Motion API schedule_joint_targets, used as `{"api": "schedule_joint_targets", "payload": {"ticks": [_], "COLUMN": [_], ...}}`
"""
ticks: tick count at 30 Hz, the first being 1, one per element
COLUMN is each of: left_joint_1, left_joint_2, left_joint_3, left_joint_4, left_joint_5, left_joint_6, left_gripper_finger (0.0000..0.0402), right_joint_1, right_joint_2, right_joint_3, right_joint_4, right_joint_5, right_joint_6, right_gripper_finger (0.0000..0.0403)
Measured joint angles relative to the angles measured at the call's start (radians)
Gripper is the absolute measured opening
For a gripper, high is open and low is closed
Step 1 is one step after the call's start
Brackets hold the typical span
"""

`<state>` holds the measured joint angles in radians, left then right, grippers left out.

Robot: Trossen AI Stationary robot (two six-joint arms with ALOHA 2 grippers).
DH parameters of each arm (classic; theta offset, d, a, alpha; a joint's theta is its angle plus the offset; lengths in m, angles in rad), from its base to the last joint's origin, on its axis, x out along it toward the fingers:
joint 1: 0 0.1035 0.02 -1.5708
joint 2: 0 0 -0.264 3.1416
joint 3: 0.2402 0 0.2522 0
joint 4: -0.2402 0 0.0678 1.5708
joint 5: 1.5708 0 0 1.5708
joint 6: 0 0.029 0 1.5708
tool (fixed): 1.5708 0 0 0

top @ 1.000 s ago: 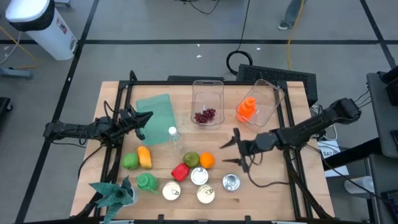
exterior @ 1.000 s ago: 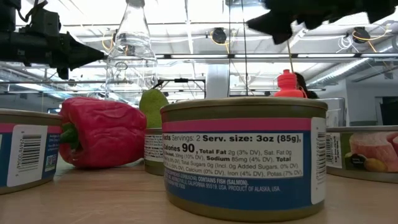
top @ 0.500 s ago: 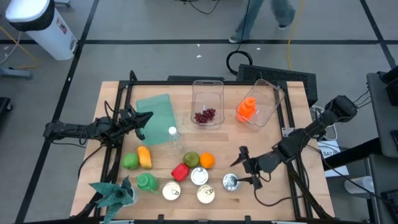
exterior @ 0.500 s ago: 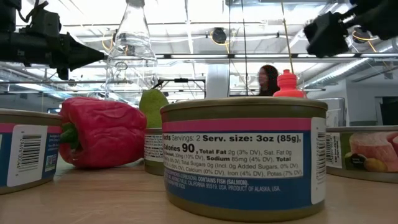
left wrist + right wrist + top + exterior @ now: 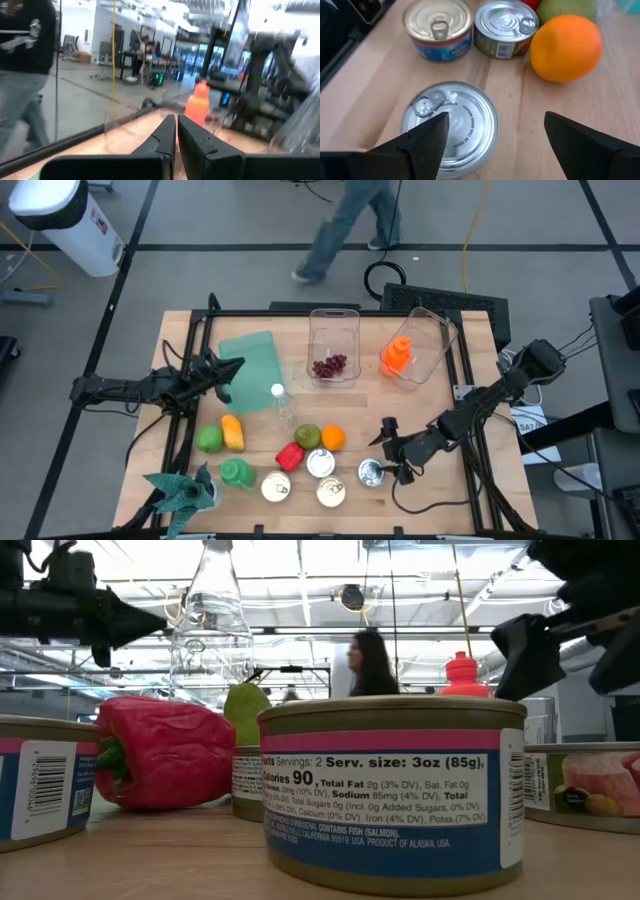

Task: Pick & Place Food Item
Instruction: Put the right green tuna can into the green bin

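Wooden tabletop (image 5: 440, 395) carried the food. At about five o'clock on it sat a plain silver can (image 5: 372, 473), with the right gripper (image 5: 388, 450) spread wide just beside it and holding nothing. An orange (image 5: 333, 438) lay at the can's ten o'clock. The left gripper (image 5: 236, 366) waited at nine o'clock, fingers pressed together, empty.

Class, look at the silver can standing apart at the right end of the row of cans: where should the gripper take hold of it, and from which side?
Grip the silver can across its round side wall, coming from straight above. It stands upright, lid and pull tab up, with bare table all round it; the orange and other cans sit apart. The open right gripper is still to one side of it, the can not yet between its fingers.
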<state>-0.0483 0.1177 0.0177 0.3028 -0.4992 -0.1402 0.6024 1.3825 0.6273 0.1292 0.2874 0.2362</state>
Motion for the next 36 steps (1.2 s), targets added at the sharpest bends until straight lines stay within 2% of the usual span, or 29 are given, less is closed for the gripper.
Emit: {"api": "schedule_joint_targets", "payload": {"ticks": [24,32,36], "left_joint_1": [-0.091,-0.139,-0.16], "left_joint_2": [0.008,0.141,0.236], "left_joint_3": [0.001,0.063,0.099], "left_joint_4": [0.066,0.063,0.065], "left_joint_5": [0.028,0.024,-0.049], "left_joint_6": [0.06,0.078,0.084], "left_gripper_finger": [0.0026,0.0026,0.0026], "right_joint_1": [-0.041,-0.041,-0.041], "right_joint_2": [0.002,0.001,0.001], "right_joint_3": [0.0,0.0,0.0], "right_joint_4": [0.002,0.024,0.024], "right_joint_5": [0.0,0.0,0.0], "right_joint_6": [-0.052,-0.069,-0.067], "right_gripper_finger": [0.0314,0.0314,0.0314]}}
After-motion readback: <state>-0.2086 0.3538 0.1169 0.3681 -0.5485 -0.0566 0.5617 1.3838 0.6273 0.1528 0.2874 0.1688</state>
